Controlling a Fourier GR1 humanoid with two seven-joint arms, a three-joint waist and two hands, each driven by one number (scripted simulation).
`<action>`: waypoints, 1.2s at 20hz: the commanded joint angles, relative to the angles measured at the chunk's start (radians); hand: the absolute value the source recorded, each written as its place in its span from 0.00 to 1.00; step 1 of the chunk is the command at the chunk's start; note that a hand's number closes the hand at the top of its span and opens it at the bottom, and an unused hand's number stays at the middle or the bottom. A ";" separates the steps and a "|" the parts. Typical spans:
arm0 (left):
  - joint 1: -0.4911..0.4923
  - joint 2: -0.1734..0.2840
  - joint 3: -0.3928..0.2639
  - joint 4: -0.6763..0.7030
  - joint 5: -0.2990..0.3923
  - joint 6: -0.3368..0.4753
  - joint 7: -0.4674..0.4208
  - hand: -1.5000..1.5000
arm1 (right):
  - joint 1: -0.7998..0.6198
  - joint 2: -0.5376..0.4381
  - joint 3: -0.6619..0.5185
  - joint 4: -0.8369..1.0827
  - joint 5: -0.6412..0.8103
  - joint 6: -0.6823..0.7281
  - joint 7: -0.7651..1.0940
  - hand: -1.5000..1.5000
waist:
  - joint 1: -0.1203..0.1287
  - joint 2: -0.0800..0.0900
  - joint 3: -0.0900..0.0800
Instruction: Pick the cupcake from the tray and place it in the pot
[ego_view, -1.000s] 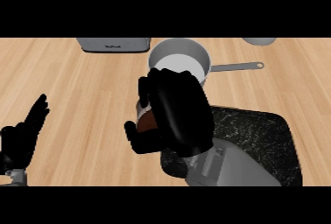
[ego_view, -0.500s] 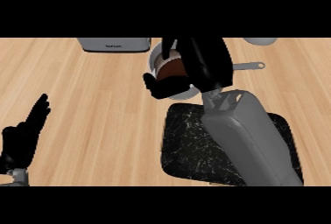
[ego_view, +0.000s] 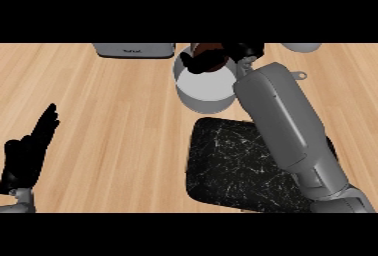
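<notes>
We hold the cupcake (ego_view: 210, 54) curled in our right robot hand (ego_view: 229, 54) above the far rim of the pot (ego_view: 207, 90), lined up for release inside. The dark tray (ego_view: 236, 165) sits bare; our left robot hand (ego_view: 29, 150) rests open at the counter's (ego_view: 111, 110) left edge.
</notes>
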 joint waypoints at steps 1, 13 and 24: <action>0.001 0.009 0.009 0.009 -0.002 -0.012 -0.018 0.50 | -0.064 -0.008 -0.048 0.256 0.020 -0.112 -0.122 1.00 | 0.015 0.006 0.000; -0.030 -0.018 -0.020 0.013 -0.011 -0.020 -0.016 0.50 | -0.213 -0.022 -0.197 0.640 -0.053 -0.168 -0.249 0.00 | 0.047 0.020 0.001; -0.036 -0.041 -0.034 0.038 -0.031 -0.007 -0.035 0.50 | -0.231 0.005 -0.357 0.663 -0.213 -0.216 -0.493 0.00 | 0.049 0.026 0.001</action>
